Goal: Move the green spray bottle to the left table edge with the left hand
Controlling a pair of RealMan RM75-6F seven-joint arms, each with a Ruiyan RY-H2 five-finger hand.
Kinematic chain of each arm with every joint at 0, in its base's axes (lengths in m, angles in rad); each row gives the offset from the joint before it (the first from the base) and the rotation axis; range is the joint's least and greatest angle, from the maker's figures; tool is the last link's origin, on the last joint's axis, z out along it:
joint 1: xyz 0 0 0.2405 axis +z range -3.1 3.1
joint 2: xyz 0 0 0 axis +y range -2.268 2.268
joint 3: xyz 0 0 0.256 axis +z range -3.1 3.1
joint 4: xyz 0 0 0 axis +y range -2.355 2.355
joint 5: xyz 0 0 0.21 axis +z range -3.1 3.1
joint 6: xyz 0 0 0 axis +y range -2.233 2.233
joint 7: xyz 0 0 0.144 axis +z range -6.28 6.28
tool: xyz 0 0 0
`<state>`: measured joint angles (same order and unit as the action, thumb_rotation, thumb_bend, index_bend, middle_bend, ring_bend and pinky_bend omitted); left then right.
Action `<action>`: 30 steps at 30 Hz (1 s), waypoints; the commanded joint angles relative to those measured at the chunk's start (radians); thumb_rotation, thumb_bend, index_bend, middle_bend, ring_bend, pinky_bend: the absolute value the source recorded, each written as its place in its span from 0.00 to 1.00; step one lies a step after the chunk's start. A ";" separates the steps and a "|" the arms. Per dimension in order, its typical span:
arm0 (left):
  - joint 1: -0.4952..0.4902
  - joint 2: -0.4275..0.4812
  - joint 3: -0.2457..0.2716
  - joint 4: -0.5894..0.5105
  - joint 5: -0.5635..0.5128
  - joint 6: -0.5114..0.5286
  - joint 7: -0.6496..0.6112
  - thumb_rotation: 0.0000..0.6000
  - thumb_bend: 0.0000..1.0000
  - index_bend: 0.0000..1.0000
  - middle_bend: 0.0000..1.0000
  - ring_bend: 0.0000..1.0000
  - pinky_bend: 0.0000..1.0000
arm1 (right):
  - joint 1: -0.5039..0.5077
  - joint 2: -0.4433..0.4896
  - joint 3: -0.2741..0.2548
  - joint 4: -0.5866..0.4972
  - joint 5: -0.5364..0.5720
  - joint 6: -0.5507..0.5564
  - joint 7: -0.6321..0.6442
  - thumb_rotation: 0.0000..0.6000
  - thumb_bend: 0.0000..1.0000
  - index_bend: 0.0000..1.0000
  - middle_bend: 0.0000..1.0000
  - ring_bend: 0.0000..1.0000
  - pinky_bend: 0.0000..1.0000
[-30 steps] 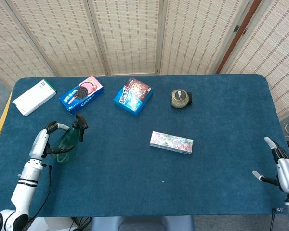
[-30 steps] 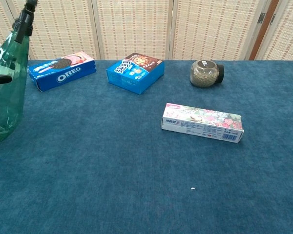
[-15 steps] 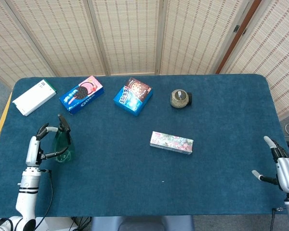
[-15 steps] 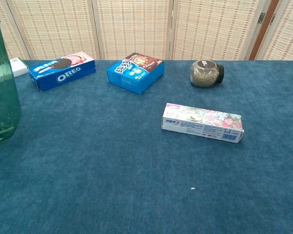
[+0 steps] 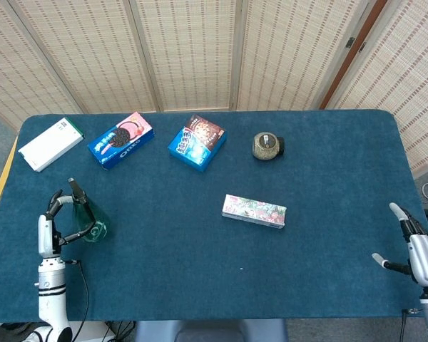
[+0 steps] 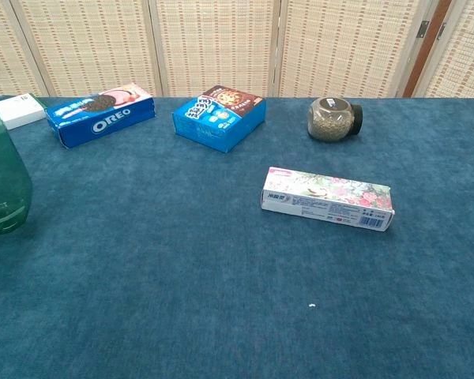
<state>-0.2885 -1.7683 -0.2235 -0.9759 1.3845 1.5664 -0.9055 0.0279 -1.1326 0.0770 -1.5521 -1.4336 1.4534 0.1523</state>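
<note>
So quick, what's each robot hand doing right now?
Left hand: holding the green spray bottle, which is tilted.
Right hand: open, holding nothing, by the table's right edge.

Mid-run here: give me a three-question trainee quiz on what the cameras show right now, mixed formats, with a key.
1. True or false: the left hand is beside the green spray bottle.
2. Multiple choice: what lies nearest the table centre? A) Oreo box B) floral box C) white box
3. Fill in: the jar lies on its ____.

Key:
1. True: the hand sits against the bottle near the left edge; whether the fingers grip it cannot be told.
2. B
3. side. The right hand holds nothing, fingers apart.
</note>
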 commanded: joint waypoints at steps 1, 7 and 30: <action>0.008 -0.019 -0.010 0.030 -0.005 0.004 -0.028 1.00 0.00 0.63 0.56 0.28 0.10 | -0.001 -0.001 -0.001 0.001 0.000 0.000 0.001 1.00 0.00 0.12 0.16 0.21 0.41; 0.015 -0.056 -0.022 0.098 0.002 0.031 -0.068 1.00 0.00 0.61 0.56 0.28 0.10 | 0.000 -0.006 -0.002 0.005 0.000 -0.002 0.005 1.00 0.00 0.12 0.16 0.21 0.41; 0.025 -0.143 -0.029 0.243 -0.001 0.016 -0.148 1.00 0.00 0.60 0.55 0.28 0.10 | -0.002 -0.010 -0.006 0.011 -0.001 -0.004 0.013 1.00 0.00 0.12 0.16 0.21 0.41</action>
<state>-0.2634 -1.9108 -0.2530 -0.7334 1.3834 1.5830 -1.0535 0.0258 -1.1430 0.0712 -1.5410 -1.4347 1.4492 0.1650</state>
